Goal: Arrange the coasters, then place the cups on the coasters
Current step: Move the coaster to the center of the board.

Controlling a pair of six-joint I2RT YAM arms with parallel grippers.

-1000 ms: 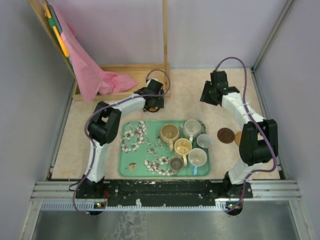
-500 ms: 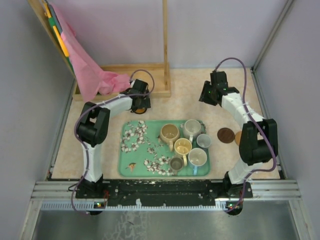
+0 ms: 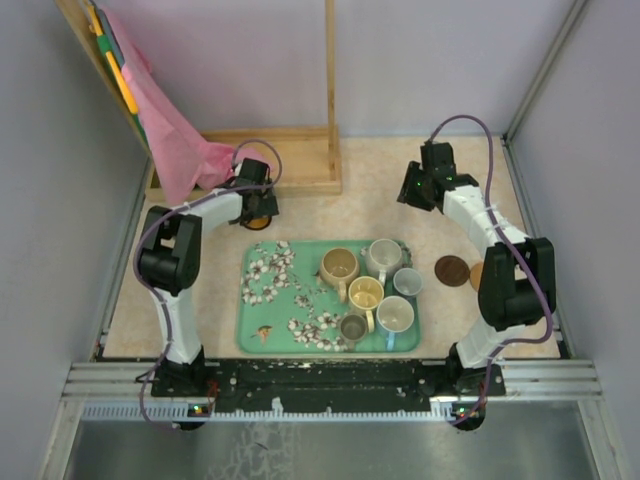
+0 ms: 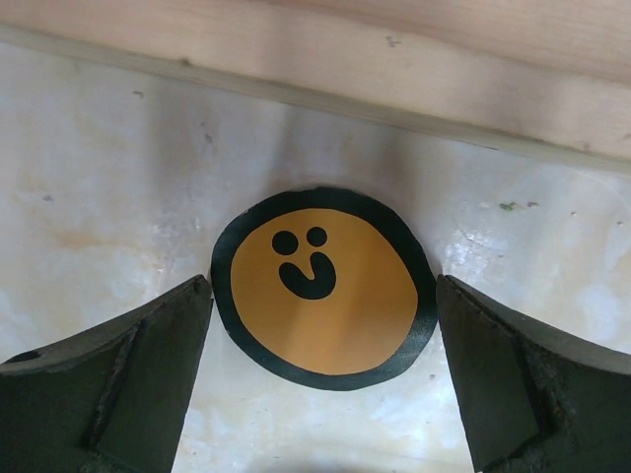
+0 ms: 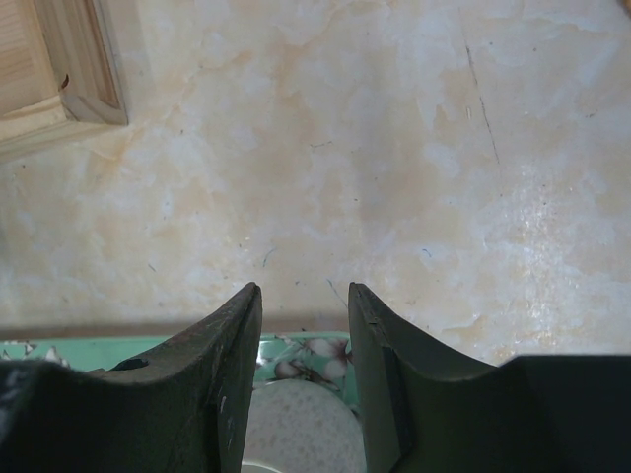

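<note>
From above, we see the left arm stretched to the far left. The left jaws are around an orange coaster (image 3: 258, 222) that lies on the bench (image 3: 380, 200) just beside the wooden frame (image 3: 300, 172). The cups (image 3: 366, 293) crowd the right half of the green tray (image 3: 282, 318), and none is on a coaster yet. A dark brown coaster (image 3: 452, 271) and a tan coaster (image 3: 477, 275) lie just right of the tray, the tan one partly hidden by the right arm. The right jaws hang above bare bench, far right.

On the left wrist view, the left jaws stand wide apart, one on each side of the orange coaster. It lies flat and shows a black rim and a little face. The jaws have it between them and are sliding it left along the bench.

On the right wrist view, the right jaws are partly parted with nothing between them. The tray edge and a pale cup (image 5: 296, 434) sit below.

We judge this to be the coaster-arranging step, with the cups waiting. If that disc is to be lifted, the tips must stay right down at the bench to catch so thin an edge. If it stays there, the jaws should rise straight up without dragging it.
</note>
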